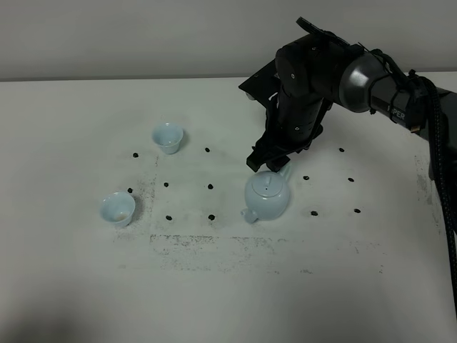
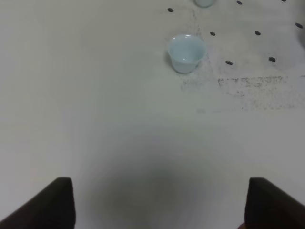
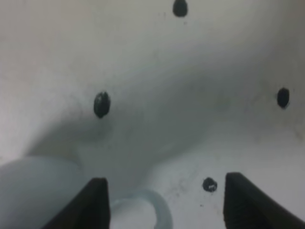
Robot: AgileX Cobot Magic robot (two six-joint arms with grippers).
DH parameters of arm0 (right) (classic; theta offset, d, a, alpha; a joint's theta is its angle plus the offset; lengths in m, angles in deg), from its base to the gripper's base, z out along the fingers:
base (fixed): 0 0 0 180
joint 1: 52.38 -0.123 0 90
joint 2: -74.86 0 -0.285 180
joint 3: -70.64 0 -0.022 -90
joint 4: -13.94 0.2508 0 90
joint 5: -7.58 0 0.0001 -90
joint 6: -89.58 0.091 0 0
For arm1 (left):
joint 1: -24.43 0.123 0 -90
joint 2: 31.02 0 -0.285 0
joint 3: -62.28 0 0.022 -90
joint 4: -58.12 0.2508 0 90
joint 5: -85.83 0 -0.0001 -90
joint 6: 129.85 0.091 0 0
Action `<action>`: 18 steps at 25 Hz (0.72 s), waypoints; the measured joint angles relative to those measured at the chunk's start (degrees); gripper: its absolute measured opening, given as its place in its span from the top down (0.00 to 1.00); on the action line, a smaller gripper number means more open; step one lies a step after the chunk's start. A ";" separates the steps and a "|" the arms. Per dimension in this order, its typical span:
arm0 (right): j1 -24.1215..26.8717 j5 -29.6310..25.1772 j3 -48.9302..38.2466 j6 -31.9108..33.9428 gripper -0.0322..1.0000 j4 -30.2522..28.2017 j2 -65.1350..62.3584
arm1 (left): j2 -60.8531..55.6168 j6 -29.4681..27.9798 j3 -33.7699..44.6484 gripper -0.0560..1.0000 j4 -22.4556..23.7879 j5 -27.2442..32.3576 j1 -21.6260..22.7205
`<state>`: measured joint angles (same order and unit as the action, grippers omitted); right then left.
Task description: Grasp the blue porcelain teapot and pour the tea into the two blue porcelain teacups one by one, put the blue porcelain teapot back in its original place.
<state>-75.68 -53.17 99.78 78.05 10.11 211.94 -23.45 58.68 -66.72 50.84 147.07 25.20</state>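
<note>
Between the right arm's jaws, which stand wide apart, sits the loop handle (image 3: pixel 166 213) of the pale sky-blue glossy round-bellied porcelain teapot (image 1: pixel 268 194). One dark fingertip (image 3: pixel 97 205) is on either side of the handle, and neither visibly touches it. In the right wrist view the pot's rounded body (image 3: pixel 33 191) shows blurred beside one fingertip. From the high camera, the right arm's black wrist (image 1: pixel 270 158) comes down over the back of the teapot. The teapot stands upright on the white table (image 1: pixel 71 286) with its knobbed lid on, and its short spout points toward the front left.

Small black dots (image 1: pixel 211 186) mark the table in rows around the pot, with grey scuffing in front of it. Well apart to the left stand the two small pale-blue glossy handleless porcelain teacups, both upright. The far one (image 1: pixel 168 136) is toward the back, and the near one (image 1: pixel 118 209) is toward the front and further left.

The left arm's jaws are also spread wide, their dark fingertips (image 2: pixel 52 202) over bare table and holding nothing. The near teacup (image 2: pixel 186 52) lies well ahead of them.
</note>
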 joint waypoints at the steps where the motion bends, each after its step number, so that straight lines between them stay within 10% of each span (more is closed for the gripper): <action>1: 0.00 0.05 0.00 0.00 0.45 -0.04 0.00 | 0.00 0.00 0.00 0.26 0.00 0.00 0.00; 18: 1.40 5.31 0.00 0.11 0.45 -0.11 -0.05 | 0.00 0.00 0.00 0.26 0.00 0.00 0.00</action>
<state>-74.28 -47.85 99.78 78.16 10.00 211.89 -23.45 58.68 -66.72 50.84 147.07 25.20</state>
